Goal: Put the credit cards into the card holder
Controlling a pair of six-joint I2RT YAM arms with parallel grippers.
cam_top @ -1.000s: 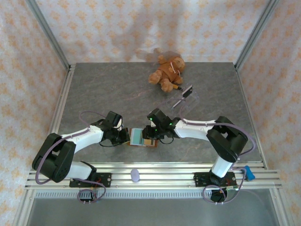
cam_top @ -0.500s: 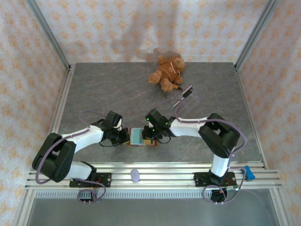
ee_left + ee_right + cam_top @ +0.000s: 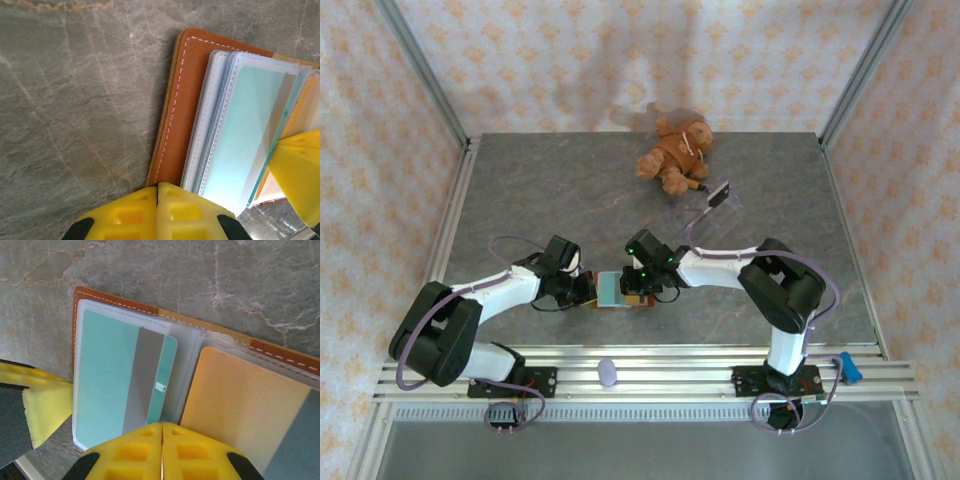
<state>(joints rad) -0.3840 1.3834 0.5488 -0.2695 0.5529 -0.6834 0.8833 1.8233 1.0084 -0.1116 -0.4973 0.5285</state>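
A brown leather card holder (image 3: 620, 291) lies open near the table's front, between my two grippers. Its clear sleeves (image 3: 212, 130) hold a teal card (image 3: 120, 380) with a grey stripe on the left page and an orange card (image 3: 240, 405) on the right page. My left gripper (image 3: 158, 187) is shut, its tips resting on the holder's brown cover (image 3: 180, 110) at its edge. My right gripper (image 3: 162, 426) is shut too, its tips at the near edge of the teal card by the holder's fold. The left gripper's yellow finger (image 3: 45, 405) touches the holder's left side.
A brown teddy bear (image 3: 675, 150) lies at the back of the table. A clear plastic piece with a black clip (image 3: 713, 205) sits behind the right arm. A small lilac object (image 3: 607, 373) rests on the front rail. Metal frame posts stand at the table's corners.
My right gripper's jaws have closed, and that arm has shifted a little left toward the holder. The left arm and the holder have stayed put.
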